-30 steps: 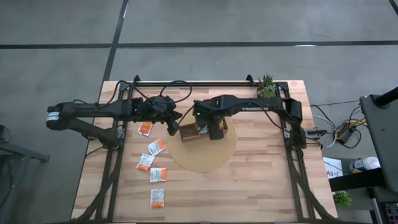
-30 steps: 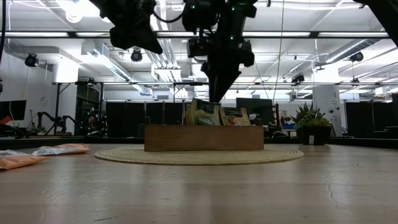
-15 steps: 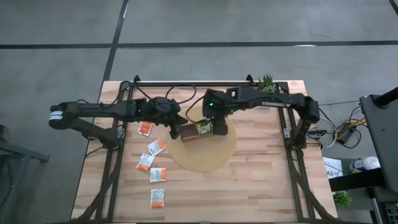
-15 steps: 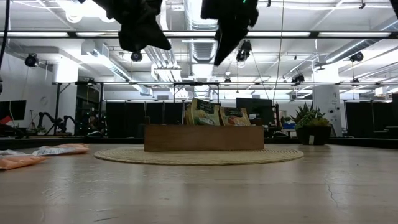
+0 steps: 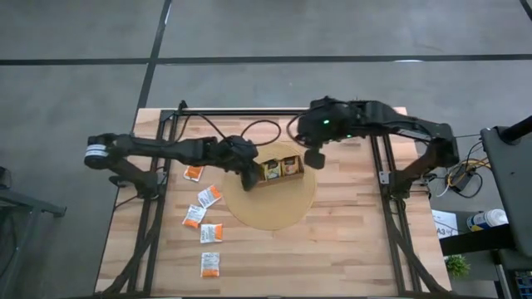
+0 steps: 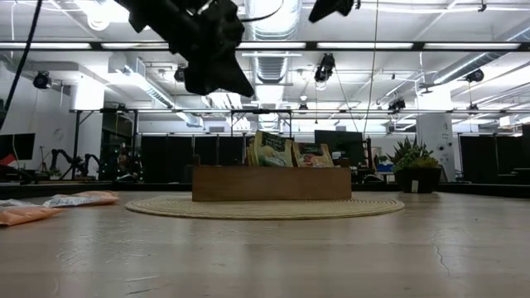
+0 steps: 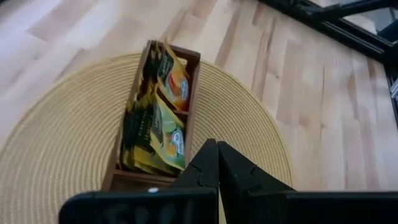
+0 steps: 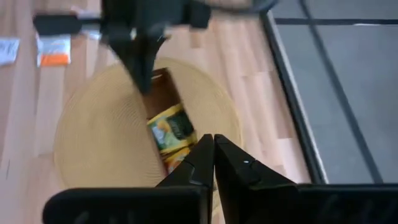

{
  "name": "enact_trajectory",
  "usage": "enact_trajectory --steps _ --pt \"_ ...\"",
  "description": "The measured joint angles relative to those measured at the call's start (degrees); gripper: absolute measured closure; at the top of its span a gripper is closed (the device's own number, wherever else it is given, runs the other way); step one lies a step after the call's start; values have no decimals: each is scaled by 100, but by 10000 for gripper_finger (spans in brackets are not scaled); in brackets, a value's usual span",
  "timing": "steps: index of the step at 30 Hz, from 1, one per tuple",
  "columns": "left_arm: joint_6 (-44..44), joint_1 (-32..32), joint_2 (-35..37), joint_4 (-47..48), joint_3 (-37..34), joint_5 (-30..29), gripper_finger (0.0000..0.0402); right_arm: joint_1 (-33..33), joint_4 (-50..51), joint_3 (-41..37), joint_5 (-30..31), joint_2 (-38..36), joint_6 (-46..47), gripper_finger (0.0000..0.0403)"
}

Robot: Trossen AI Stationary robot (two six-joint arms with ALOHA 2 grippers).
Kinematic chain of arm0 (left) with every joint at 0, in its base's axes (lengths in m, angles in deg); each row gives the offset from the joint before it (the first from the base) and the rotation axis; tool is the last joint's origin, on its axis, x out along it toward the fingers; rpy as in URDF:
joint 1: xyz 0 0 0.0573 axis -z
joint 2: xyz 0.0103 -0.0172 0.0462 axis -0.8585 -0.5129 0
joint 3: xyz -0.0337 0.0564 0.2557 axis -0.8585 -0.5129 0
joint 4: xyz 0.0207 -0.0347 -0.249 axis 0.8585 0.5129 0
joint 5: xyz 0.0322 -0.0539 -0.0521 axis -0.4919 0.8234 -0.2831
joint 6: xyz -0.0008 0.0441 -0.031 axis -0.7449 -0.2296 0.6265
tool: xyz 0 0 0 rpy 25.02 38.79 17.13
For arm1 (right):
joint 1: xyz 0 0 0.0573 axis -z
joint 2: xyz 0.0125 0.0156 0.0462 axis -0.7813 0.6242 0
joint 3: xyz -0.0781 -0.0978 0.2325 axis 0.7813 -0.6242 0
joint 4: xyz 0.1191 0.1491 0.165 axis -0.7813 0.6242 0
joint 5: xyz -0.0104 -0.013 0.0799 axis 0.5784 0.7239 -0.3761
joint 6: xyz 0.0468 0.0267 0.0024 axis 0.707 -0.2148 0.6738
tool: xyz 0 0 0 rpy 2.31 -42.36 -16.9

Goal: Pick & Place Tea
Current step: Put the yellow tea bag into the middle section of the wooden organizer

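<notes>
Yellow-green and orange tea (image 7: 163,118) sachets stand, seemingly upright, in tray (image 7: 189,93); both grippers closed, empty.

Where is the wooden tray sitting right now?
In the high view the wooden tray sits on the round woven mat, toward its far edge at table centre, with the left gripper above its left end.

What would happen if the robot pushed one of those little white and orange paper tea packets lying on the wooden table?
The white and orange paper tea packet lies flat on the wooden table, so it would probably slide, not roll or tip. It looks thin and small, so it is likely very light and a bit floppy when lifted.
</notes>
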Motion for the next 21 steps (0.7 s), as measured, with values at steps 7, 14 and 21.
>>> enact_trajectory --steps 7,14,21 --pt "-7 0 -606 -121 129 275 402 -2 274 -2 543 -653 196 394" --pt "-26 -2 -1229 -134 513 307 402 6 452 -4 1011 -1046 286 394" --pt "-33 -9 -1763 -63 711 342 402 4 471 -127 1010 -1144 353 394"
